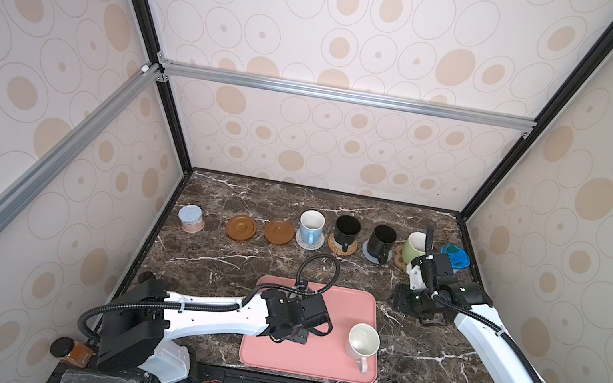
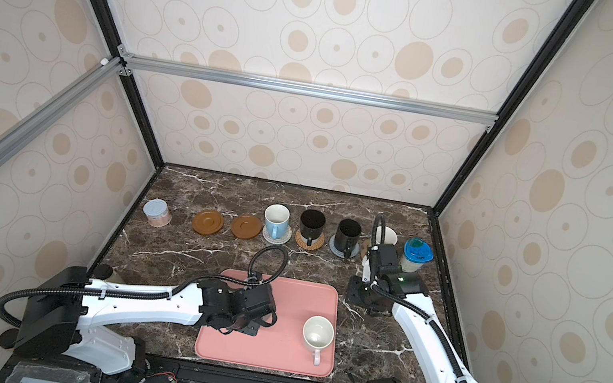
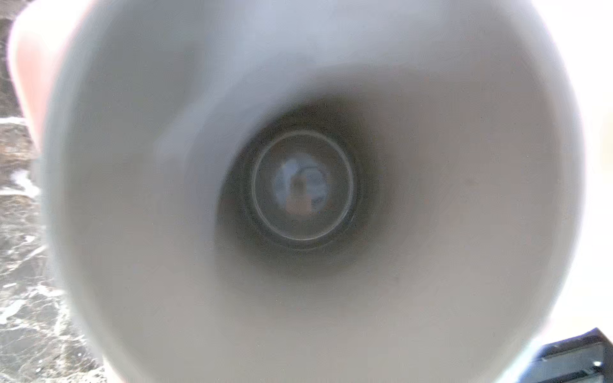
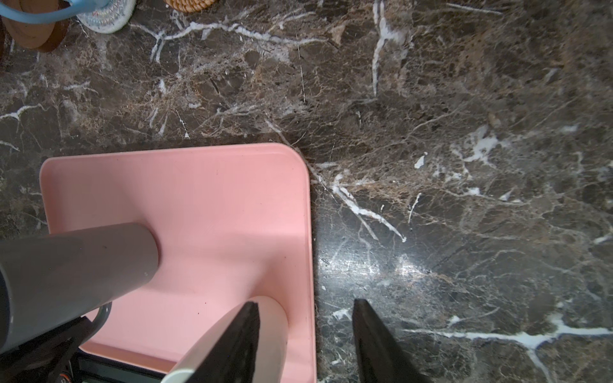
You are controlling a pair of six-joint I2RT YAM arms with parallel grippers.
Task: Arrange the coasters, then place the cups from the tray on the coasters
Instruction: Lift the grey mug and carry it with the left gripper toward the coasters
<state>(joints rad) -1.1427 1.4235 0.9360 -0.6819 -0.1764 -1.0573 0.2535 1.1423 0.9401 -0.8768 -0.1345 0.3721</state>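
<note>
The left hand point(image 1: 294, 331) reaches over the left half of the tray point(image 1: 331, 359) and is nearly closed. The grey cup point(image 4: 76, 272) stands upright on the tray directly under it, so in both top views the wrist hides the cup. The left wrist view looks straight down into the cup, whose inside fills nearly the whole picture. In the right wrist view a black part of that hand sits against the cup's handle. The pinch itself is hidden, but the nearly closed hand appears to have the handle.

The pink-handled cup point(image 1: 363, 340) stands near the tray's near right corner, well apart from the left hand, with its handle toward the near edge.

The right hand point(image 4: 306, 301) hangs over the worktop point(image 4: 464, 165) beside the tray's far right corner. Its fingers are clearly apart with nothing between them.

Along the back, a wooden disc point(image 1: 241, 228) and a second disc point(image 1: 279, 232) lie bare. Right of them, the blue-handled cup point(image 1: 311, 225) sits on the cream mat point(image 1: 319, 245). A black cup point(image 1: 347, 229) sits on the rattan mat point(image 1: 331, 245), and another black cup point(image 1: 382, 239) on the grey-blue mat point(image 1: 366, 255). The green cup point(image 1: 412, 247) sits on the paw mat point(image 1: 399, 258), partly behind the right arm.
</note>
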